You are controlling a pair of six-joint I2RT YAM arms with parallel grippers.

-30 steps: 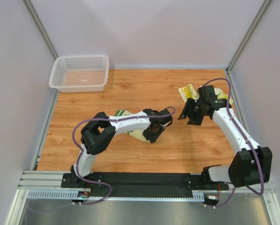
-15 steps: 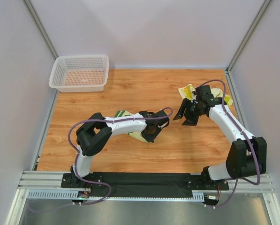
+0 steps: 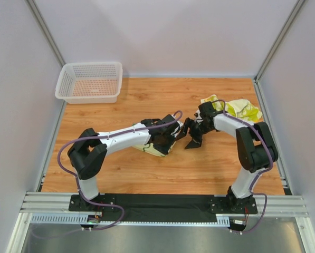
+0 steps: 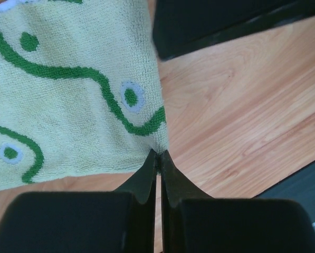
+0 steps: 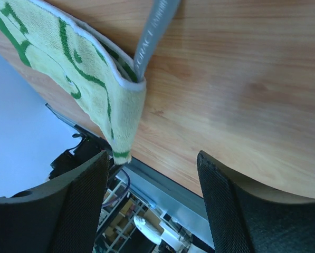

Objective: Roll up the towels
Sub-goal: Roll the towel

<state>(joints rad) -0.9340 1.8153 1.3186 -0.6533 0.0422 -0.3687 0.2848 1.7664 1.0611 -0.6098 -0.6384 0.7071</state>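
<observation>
One lime-yellow towel (image 3: 151, 149) with green squiggles lies at mid-table, mostly under my left arm. In the left wrist view this towel (image 4: 67, 95) spreads flat to the left. My left gripper (image 4: 159, 155) is shut on its near right corner. My right gripper (image 3: 191, 135) stands open just right of the left gripper (image 3: 169, 138). From the right wrist, a fold of the towel (image 5: 88, 84) hangs in front of the left finger (image 5: 78, 205). Nothing sits between the right gripper's (image 5: 152, 182) open jaws. A second towel (image 3: 236, 108) lies crumpled at the back right.
A white mesh basket (image 3: 88, 82) stands in the back left corner. Grey walls with metal posts enclose the wooden table (image 3: 146, 105). A finger of the left gripper reaches into the right wrist view beside the towel's fold.
My left gripper has shut on the towel's corner. My right arm has swung left from the crumpled towel to right beside the left gripper, and its jaws have opened wider.
</observation>
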